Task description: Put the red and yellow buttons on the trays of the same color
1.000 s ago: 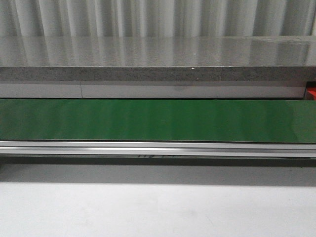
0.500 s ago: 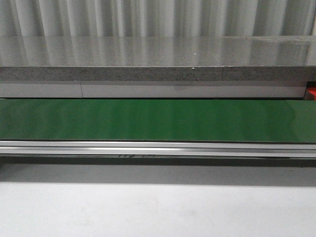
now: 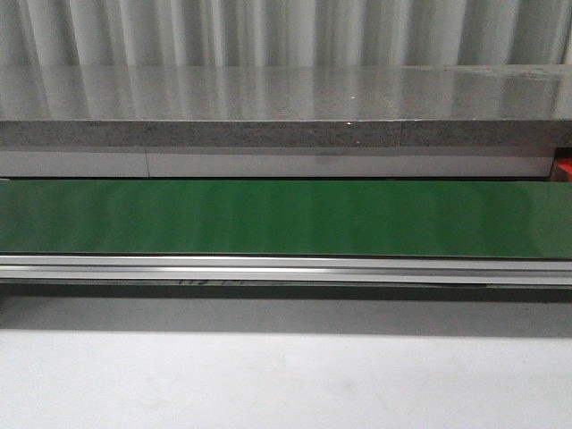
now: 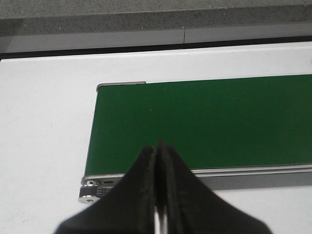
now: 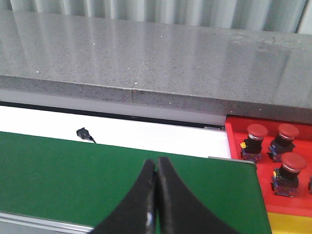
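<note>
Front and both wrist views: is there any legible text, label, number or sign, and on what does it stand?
No text reads in any view.
Dark marks under the aluminium rail of the green conveyor belt: too blurred to read.
Red buttons in the red tray: no visible markings.

Left claw (image 4: 158, 195): two black fingers, wide at the base, thin at the tips, with a rough inner edge.
Right claw (image 5: 156, 195): two smooth black fingers, same pointed shape.
</note>
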Available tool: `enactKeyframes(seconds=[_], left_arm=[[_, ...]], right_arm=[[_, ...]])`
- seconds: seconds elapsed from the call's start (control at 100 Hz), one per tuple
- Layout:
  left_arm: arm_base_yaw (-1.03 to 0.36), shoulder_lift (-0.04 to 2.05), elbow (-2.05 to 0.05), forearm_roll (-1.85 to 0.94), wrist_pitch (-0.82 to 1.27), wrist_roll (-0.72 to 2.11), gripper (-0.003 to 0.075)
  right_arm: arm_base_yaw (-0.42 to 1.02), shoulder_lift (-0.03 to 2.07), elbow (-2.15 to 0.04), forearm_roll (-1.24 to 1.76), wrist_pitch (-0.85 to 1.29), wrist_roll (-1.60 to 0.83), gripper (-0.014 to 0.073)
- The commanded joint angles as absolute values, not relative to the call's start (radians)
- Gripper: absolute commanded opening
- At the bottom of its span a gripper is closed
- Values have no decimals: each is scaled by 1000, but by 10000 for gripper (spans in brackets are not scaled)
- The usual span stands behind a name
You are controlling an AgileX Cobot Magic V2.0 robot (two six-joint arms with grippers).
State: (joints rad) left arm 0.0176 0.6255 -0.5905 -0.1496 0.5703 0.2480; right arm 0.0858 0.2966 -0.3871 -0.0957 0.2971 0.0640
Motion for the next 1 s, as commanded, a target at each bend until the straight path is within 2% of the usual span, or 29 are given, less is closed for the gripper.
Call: enactKeyframes(seconds=[0.0,0.34,0.73,0.99], left_arm=[[10,627,-617,-167,498,249,-20],[10,627,-617,-167,498,249,-20],[10,629,-617,-167,496,249,-20],[10,629,-617,-167,496,249,-20]], right_arm=[[36,244,-352,-11,192,-13,-68],[-23,-32,-126,44,153,-17,-68],[-30,-26,9,45,-64,-17,-68],[-30,-26,9,45,-68,-17,-68]])
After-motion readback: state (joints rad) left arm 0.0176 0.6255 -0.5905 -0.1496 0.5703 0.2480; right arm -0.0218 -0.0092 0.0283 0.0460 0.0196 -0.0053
